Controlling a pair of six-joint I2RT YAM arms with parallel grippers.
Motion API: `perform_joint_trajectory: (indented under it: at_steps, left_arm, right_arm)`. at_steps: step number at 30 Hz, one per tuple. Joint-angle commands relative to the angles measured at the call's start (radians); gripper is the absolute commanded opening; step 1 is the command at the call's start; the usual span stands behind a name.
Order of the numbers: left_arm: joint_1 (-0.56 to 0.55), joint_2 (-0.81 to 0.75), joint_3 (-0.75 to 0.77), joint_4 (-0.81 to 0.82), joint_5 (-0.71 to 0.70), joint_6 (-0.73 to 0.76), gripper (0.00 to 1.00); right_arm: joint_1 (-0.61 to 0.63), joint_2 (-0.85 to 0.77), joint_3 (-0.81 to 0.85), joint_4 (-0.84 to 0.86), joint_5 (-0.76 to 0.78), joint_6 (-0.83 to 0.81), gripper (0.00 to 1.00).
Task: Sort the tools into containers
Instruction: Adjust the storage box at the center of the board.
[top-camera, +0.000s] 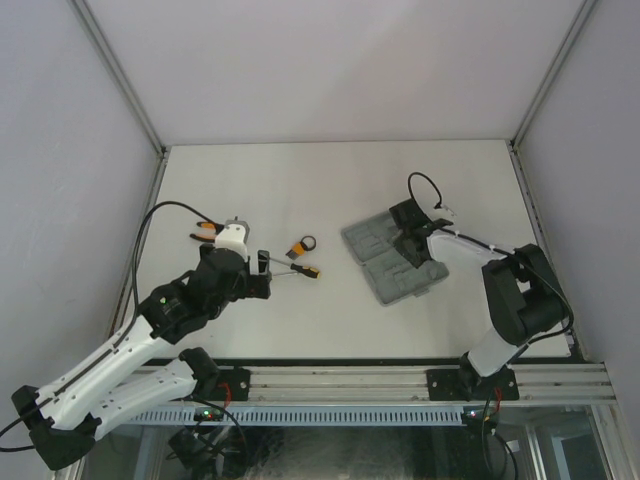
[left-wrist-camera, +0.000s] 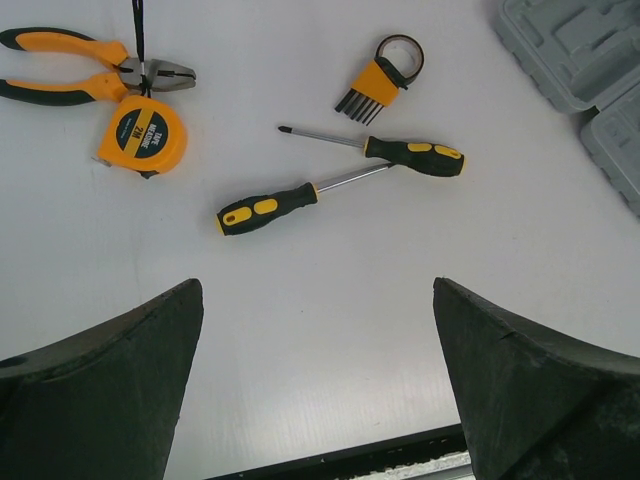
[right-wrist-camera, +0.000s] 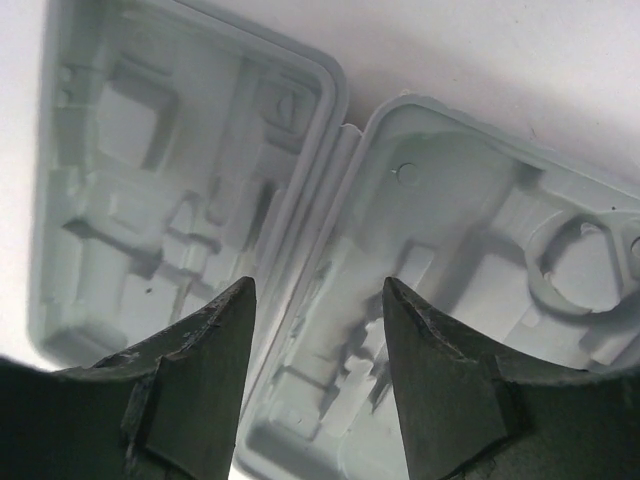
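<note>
The tools lie on the white table in the left wrist view: orange-handled pliers (left-wrist-camera: 70, 62), an orange tape measure (left-wrist-camera: 140, 132), an orange-and-black hex-key set (left-wrist-camera: 378, 78) and two yellow-and-black screwdrivers (left-wrist-camera: 412, 153) (left-wrist-camera: 268, 206), the tip of one touching the other's handle. My left gripper (left-wrist-camera: 318, 285) is wide open, short of the nearer screwdriver, holding nothing. The grey case (right-wrist-camera: 330, 110) lies open, both moulded halves bare. My right gripper (right-wrist-camera: 319, 283) hangs open just above it, near the hinge. From above, the left gripper (top-camera: 262, 272) sits left of the screwdrivers (top-camera: 305, 270), and the right gripper (top-camera: 412, 243) is over the case (top-camera: 380, 275).
A thin black cable (left-wrist-camera: 137, 35) crosses the pliers' jaws. The right arm's cable (top-camera: 420, 185) loops behind the case. A metal rail (top-camera: 400, 382) runs along the near table edge, and white walls close the other three sides.
</note>
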Motion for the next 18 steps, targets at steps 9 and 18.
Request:
perform_joint_trajectory:
  at_steps: [9,18]
  left_arm:
    - [0.005,0.004,0.038,0.016,0.004,0.02,1.0]
    - [0.005,0.001,0.037,0.015,0.003,0.021,1.0]
  right_arm:
    - [0.024,0.101,0.082,0.02,-0.002,-0.016,0.5]
    - [0.024,0.148,0.093,0.004,0.001,-0.089,0.34]
